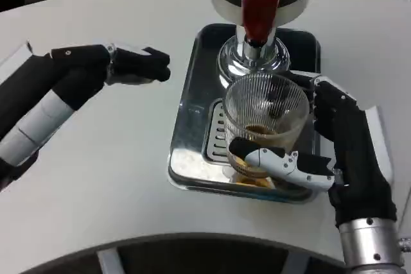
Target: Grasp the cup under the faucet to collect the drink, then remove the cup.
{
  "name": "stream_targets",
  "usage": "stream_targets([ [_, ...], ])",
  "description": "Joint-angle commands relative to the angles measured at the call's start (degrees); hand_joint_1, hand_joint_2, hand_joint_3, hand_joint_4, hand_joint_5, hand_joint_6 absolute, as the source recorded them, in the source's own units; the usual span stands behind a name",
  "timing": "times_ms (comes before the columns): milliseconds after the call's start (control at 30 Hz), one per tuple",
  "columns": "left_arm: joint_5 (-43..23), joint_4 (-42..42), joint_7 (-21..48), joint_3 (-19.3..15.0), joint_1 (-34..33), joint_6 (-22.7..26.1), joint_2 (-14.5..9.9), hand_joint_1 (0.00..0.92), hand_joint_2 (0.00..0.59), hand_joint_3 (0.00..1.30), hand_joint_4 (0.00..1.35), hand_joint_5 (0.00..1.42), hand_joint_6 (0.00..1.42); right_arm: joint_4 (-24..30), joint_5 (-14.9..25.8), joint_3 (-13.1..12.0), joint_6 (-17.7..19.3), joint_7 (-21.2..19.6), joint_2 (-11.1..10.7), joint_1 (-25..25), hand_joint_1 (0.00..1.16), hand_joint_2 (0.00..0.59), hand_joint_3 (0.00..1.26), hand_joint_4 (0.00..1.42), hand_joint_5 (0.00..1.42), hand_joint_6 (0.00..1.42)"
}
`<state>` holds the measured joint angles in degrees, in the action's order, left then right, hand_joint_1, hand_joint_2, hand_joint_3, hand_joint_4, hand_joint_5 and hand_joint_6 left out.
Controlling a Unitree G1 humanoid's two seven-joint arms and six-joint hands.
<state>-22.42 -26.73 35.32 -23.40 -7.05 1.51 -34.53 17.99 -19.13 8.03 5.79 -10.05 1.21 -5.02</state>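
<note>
Ribbed clear glass, the cup (264, 123) is held above the steel drip tray (192, 107) just below the red-handled faucet (259, 14), with a little amber drink in its bottom. Around it the right robot hand (334, 152) grips, thumb across the near side. Over the white tabletop (96, 178), the left robot hand (131, 65) hovers beside the tray, fingers extended and holding nothing.

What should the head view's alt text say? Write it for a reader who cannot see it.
The right hand grips a ribbed glass cup holding a little amber drink, above a steel drip tray below the dispenser's red-handled faucet. The left hand hovers over the white table, left of the tray.
</note>
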Motion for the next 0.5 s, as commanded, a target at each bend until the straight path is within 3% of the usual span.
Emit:
stream_targets([
  [33, -0.5, -1.3, 0.8, -1.7, 3.1, -1.8, -0.7, 0.0, 0.075, 0.52, 0.29, 0.29, 0.25, 4.7, 0.7, 0.9, -0.3, 1.8, 0.1, 1.8, 0.99, 0.179, 0.63, 0.7, 0.83, 0.75],
  [333, -0.2, -3.3, 2.3, -4.2, 8.4, -4.6, -0.9, 0.0, 0.074, 0.47, 0.29, 0.27, 0.26, 10.6, 1.9, 1.8, -2.7, 5.6, -0.2, 5.0, 0.99, 0.179, 0.63, 0.7, 0.83, 0.75],
  [500, 1.3, -4.5, 3.9, -5.4, 11.0, -7.3, -2.0, 0.0, 0.074, 0.42, 0.22, 0.24, 0.23, 13.8, 2.6, 2.2, -4.0, 7.8, -0.5, 6.9, 0.99, 0.179, 0.63, 0.7, 0.83, 0.75],
])
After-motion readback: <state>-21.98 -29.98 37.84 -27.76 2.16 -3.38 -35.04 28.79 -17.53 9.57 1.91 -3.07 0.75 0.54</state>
